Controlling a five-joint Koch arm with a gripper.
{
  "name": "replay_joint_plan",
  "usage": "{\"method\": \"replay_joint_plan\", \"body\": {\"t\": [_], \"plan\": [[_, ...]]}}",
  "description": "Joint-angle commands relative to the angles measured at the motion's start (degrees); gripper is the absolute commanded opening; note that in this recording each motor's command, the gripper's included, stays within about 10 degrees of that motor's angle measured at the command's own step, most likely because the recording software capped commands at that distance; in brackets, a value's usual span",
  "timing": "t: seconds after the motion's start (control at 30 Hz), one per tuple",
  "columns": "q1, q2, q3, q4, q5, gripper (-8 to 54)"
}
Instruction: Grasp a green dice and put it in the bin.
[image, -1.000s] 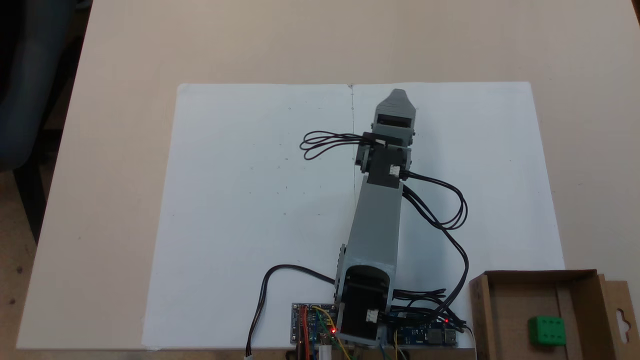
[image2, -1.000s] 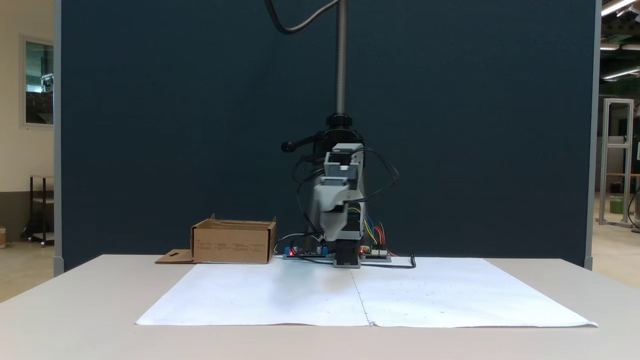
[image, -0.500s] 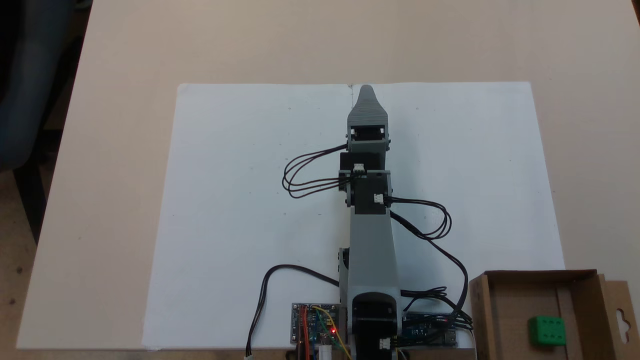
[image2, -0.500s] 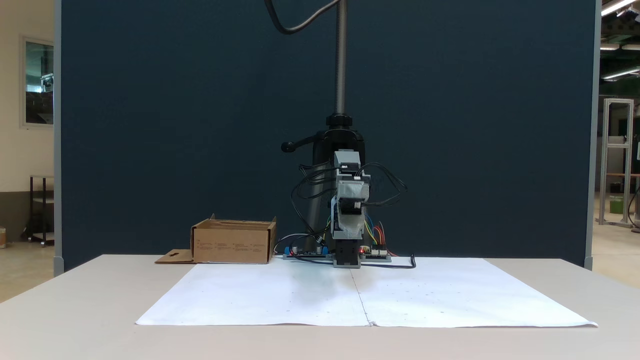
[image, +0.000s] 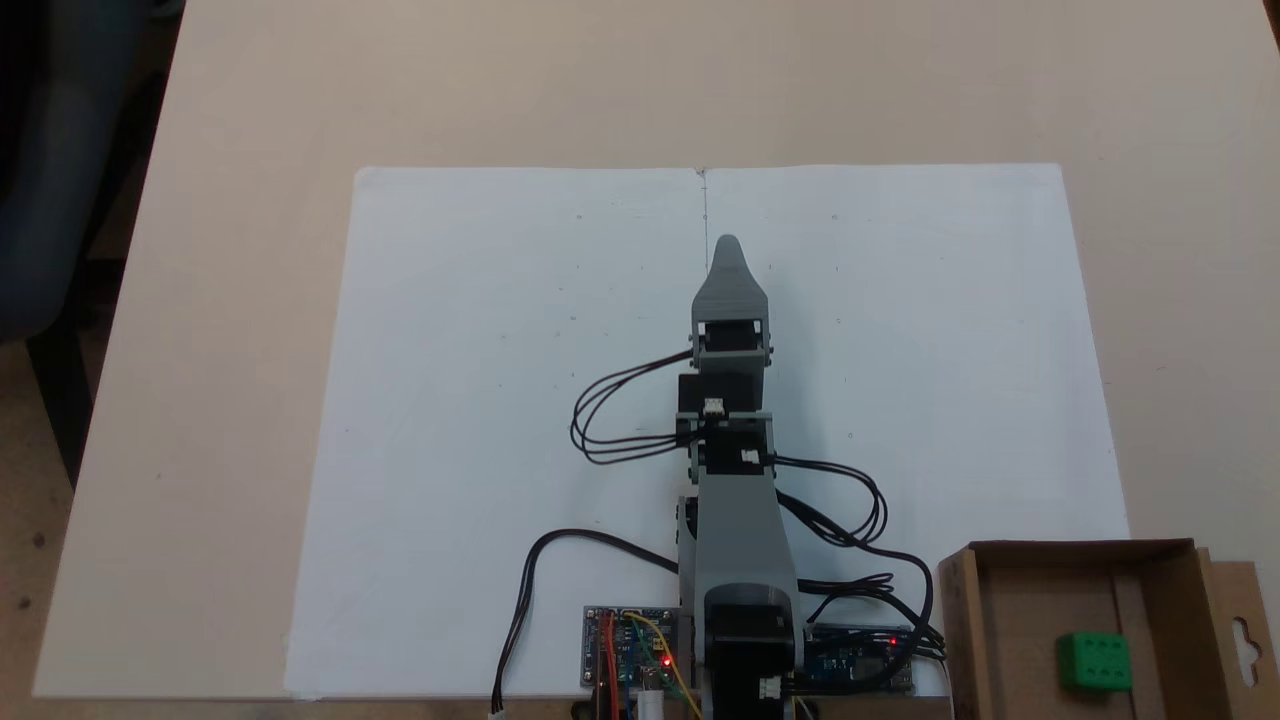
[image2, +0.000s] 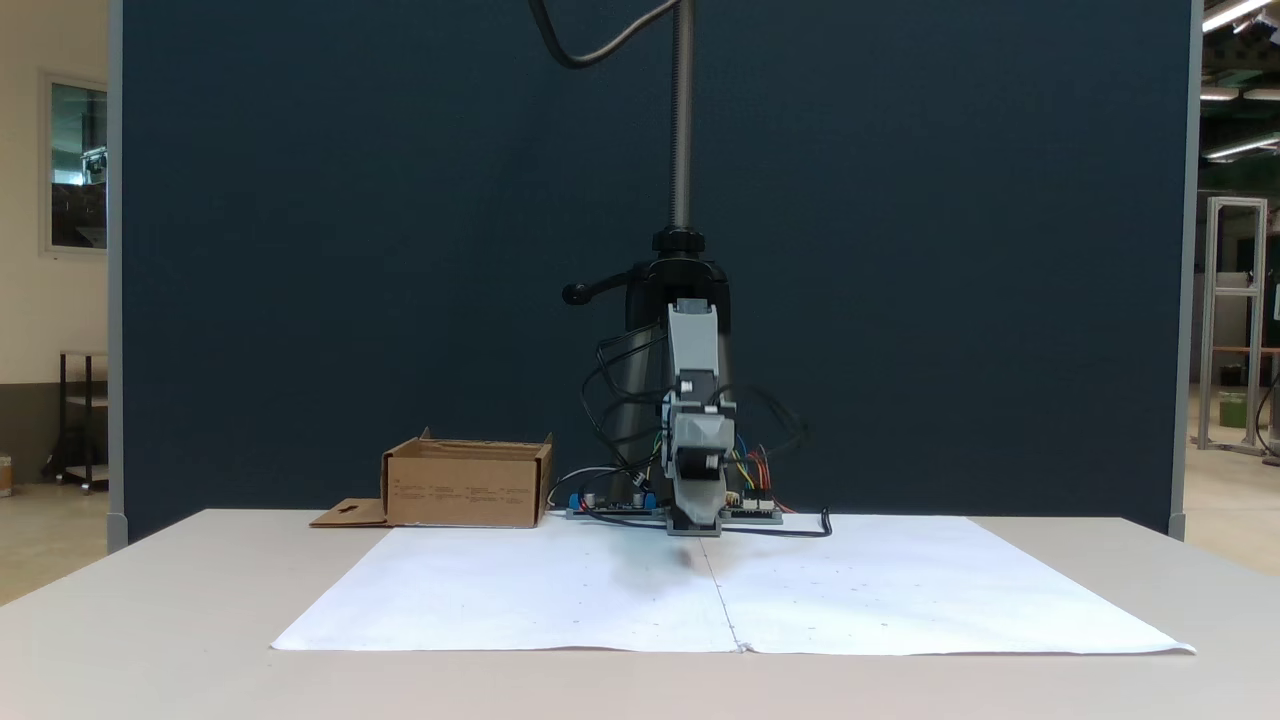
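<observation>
Green dice (image: 1096, 662) lies inside the bin (image: 1010, 640), seen from above; side view shows the bin's (image2: 465, 488) wall w/o the dice. Pincer (image: 727, 245) points over white paper (image: 480, 400), away from the bin; jaws overlap, cannot tell.

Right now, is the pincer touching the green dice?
Apart. A fixed view shows the pincer over the white paper, while the green dice lies in the bin.
</observation>
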Motion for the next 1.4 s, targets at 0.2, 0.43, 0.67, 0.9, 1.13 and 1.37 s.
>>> {"method": "replay_joint_plan", "body": {"t": [0.2,0.43,0.67,0.9,1.13,1.37], "plan": [[0.7,6.9,9.3,-19.8,0.0,43.5],[0.7,6.9,10.1,-32.0,0.0,43.6],[0.7,6.9,10.0,-43.2,0.0,44.1],[-1.0,6.7,10.0,-53.3,0.7,44.5],[-0.9,6.5,10.0,-51.2,0.6,44.6],[-1.5,6.3,10.0,-48.8,0.5,44.6]]}}
